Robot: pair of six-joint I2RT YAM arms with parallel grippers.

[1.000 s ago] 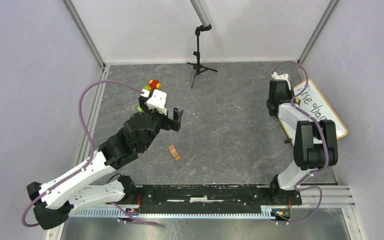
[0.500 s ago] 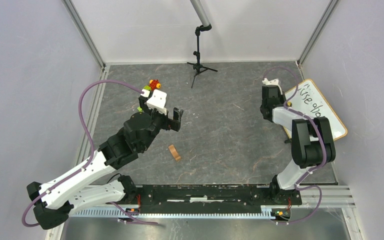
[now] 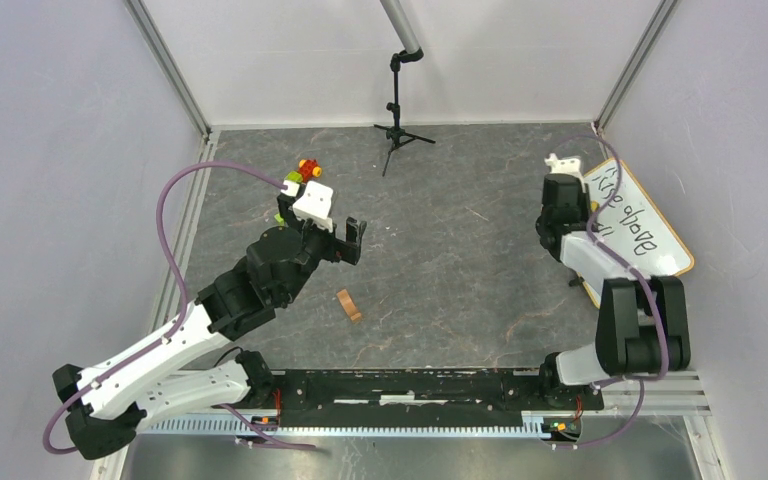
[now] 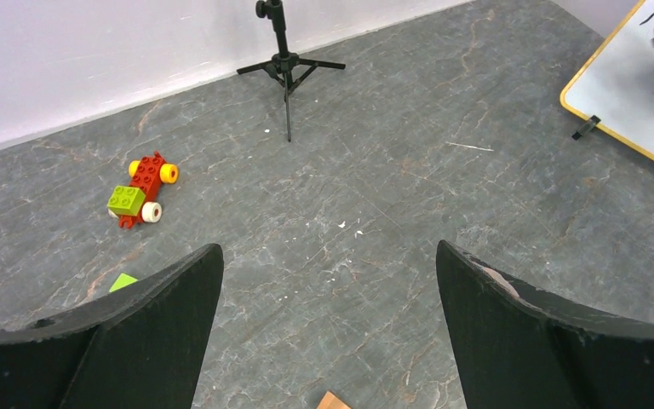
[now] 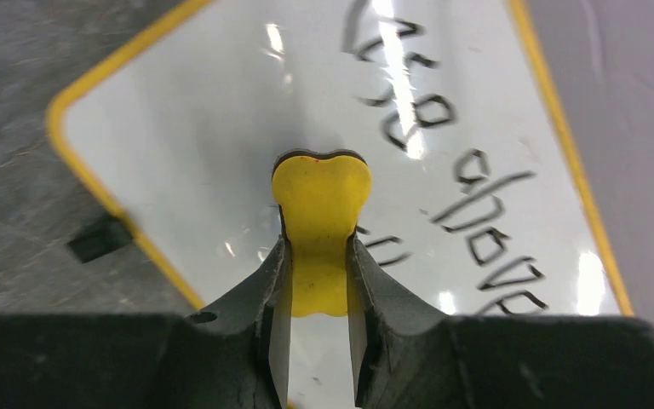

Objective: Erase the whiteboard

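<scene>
Lying left on the grey stone counter point(image 3: 460, 250) are a red-and-green toy brick car point(image 4: 143, 192) and a small tan block point(image 3: 348, 305); the left end effector point(image 4: 328, 254) gapes, released. At the right edge, the yellow-framed white whiteboard point(image 5: 221, 145) bears dark handwriting, the right end effector point(image 5: 317, 256) clenching a yellow eraser point(image 5: 321, 192) over it.

Whiteboard point(image 5: 213, 145): smooth, glossy white face showing glare. Eraser point(image 5: 321, 200): matt yellow. Worktop point(image 3: 460, 270): matt grey, stone-veined.
</scene>
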